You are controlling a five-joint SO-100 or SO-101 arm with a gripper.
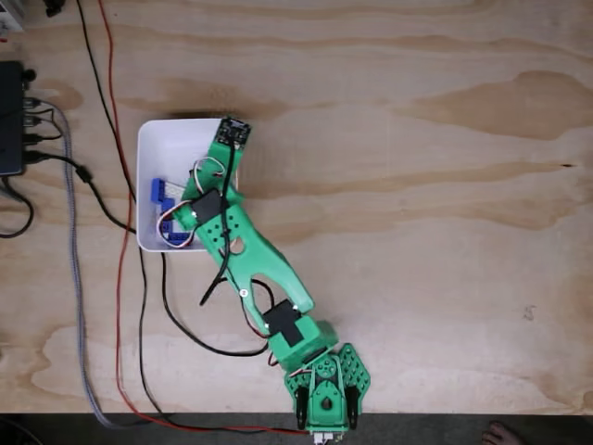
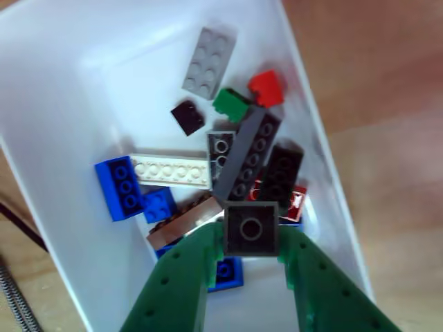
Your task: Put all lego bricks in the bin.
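Where the close other view starts, at its bottom edge, two green fingers (image 2: 181, 277) rise out of frame, their bases cut off. Gripper (image 2: 250, 238) pinching a small dark grey brick (image 2: 250, 229), square, hollow underside showing one round tube, held just over the pile. No lettering legible on any stud; focus too soft.

Beyond it, inside the bin (image 2: 55, 104), white tray, corners cropped by the frame:
- long dark grey plate (image 2: 250, 158) leaning diagonally across the heap
- black brick (image 2: 282, 173) beside it, red piece (image 2: 299, 202) beneath, mostly covered
- small grey stud piece (image 2: 221, 149) half hidden by the long plate
- white plate (image 2: 171, 171), blue brick (image 2: 119, 187) touching its left end
- smaller blue brick (image 2: 159, 205); brown-and-pale piece (image 2: 181, 225), hard to make out
- another blue brick (image 2: 227, 272) showing between the fingers, mostly hidden
- farther in: small black brick (image 2: 187, 117), green brick (image 2: 230, 103) touching red brick (image 2: 266, 88), light grey plate (image 2: 209, 62) lying alone

Fixed view from above: green arm (image 1: 255, 264) lies diagonally over the plywood table (image 1: 417, 232), base at the near edge, wrist over the tray (image 1: 153, 139). Arm covers most of the contents; a blue piece (image 1: 159, 192) shows at the left. Black box (image 1: 9, 116) with cables at the left edge, cropped; no readable label. A bare foot (image 1: 505, 433) at the bottom edge, cut off
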